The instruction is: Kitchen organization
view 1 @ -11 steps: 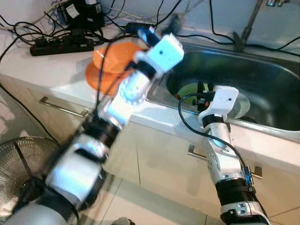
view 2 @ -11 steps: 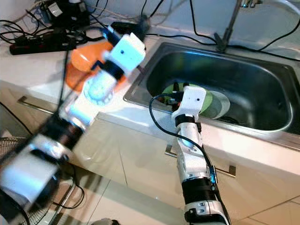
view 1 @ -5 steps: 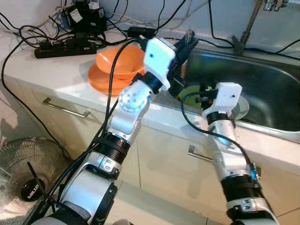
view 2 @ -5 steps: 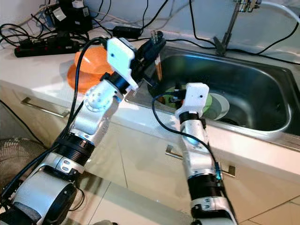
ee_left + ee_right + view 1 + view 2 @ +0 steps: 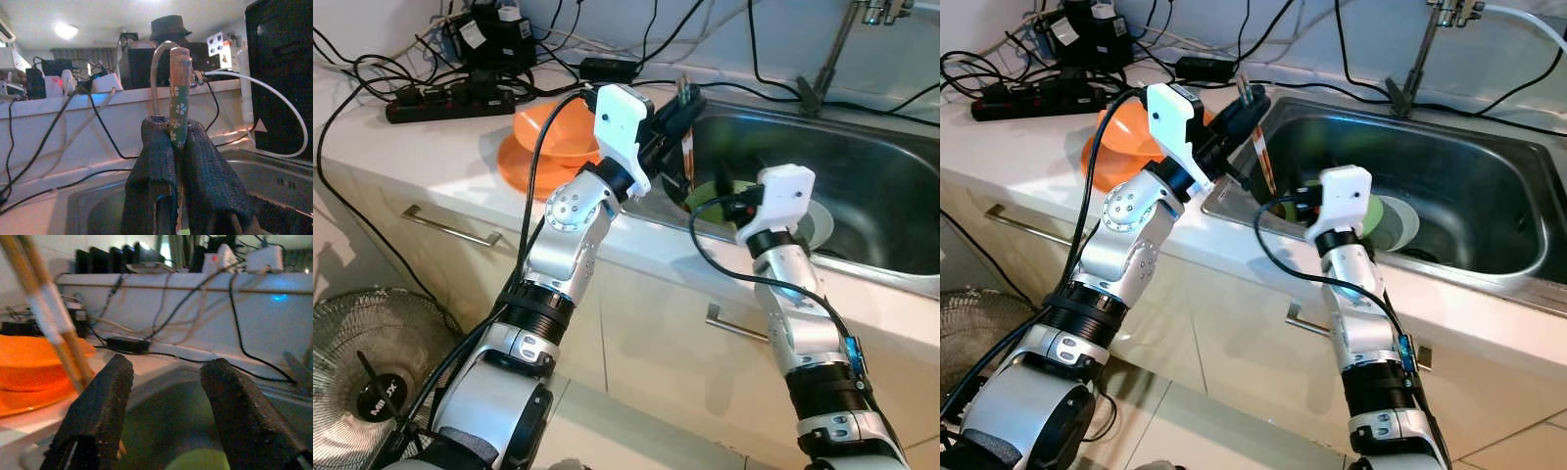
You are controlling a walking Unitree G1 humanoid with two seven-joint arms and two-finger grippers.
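My left gripper (image 5: 682, 99) is shut on a pair of wooden chopsticks (image 5: 686, 157) with a green flowered band (image 5: 176, 115), holding them over the left rim of the steel sink (image 5: 862, 269). Their tips hang down inside the sink wall. My right gripper (image 5: 166, 396) stands open with nothing between its fingers, above the sink, over a green plate (image 5: 707, 192). A pale plate (image 5: 819, 225) lies beside the green one. An orange bowl (image 5: 553, 132) rests on an orange plate (image 5: 521, 166) on the counter to the left of the sink.
A black power strip (image 5: 445, 94) and tangled cables lie at the back of the white counter. The tap (image 5: 832, 54) rises behind the sink. Drawer handles (image 5: 447, 226) run along the cabinet front, and a floor fan (image 5: 362, 357) stands at the lower left.
My left arm has turned its gripper near the sink's left rim with the chopsticks, and now stands still and sharp. The right arm has barely moved.
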